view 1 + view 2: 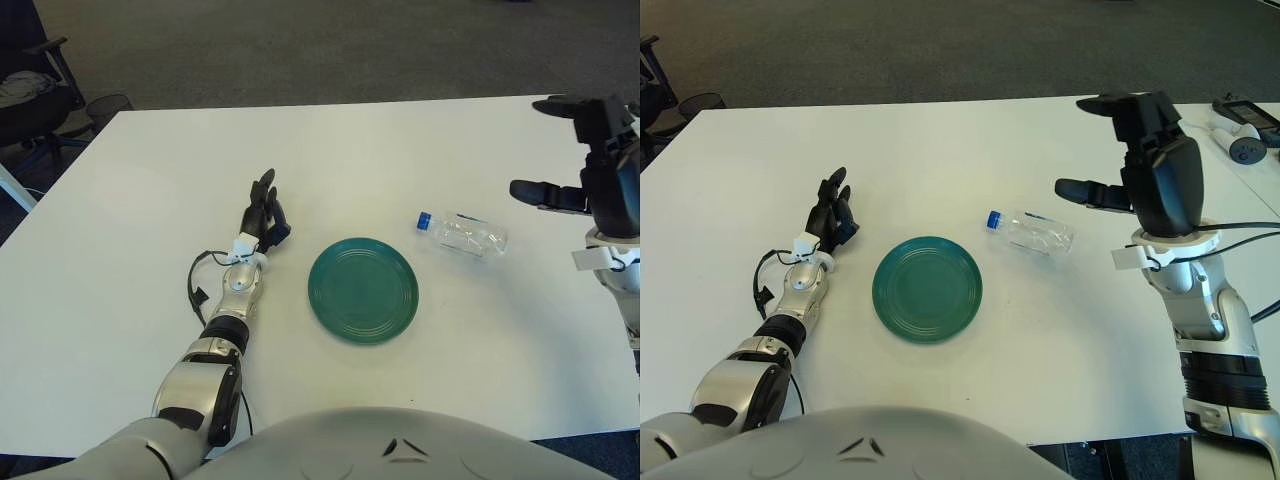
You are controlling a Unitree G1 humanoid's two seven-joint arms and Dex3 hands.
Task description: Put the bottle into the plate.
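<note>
The right hand [1140, 165] is raised above the surface [1040, 340] toward its right edge, fingers spread apart and holding nothing; the thumb juts out to the left and the other fingers reach toward the far edge. Its forearm runs down toward the near right corner, with a cable trailing off beside the wrist.

Just to the left of that hand, and apart from it, the bottle [1033, 232] lies on its side on the surface. It is clear plastic with a blue cap, and the cap end points left toward the middle of the surface.

Near the bottle's cap, closer to the near edge, sits the green plate [927, 288]. The bottle does not touch it and nothing lies in it.

The left hand [832, 220] shows to the left of the plate, toward the left half of the surface, fingers stretched out loosely toward the far edge and gripping nothing. A thin black cable [195, 285] loops beside its wrist.
</note>
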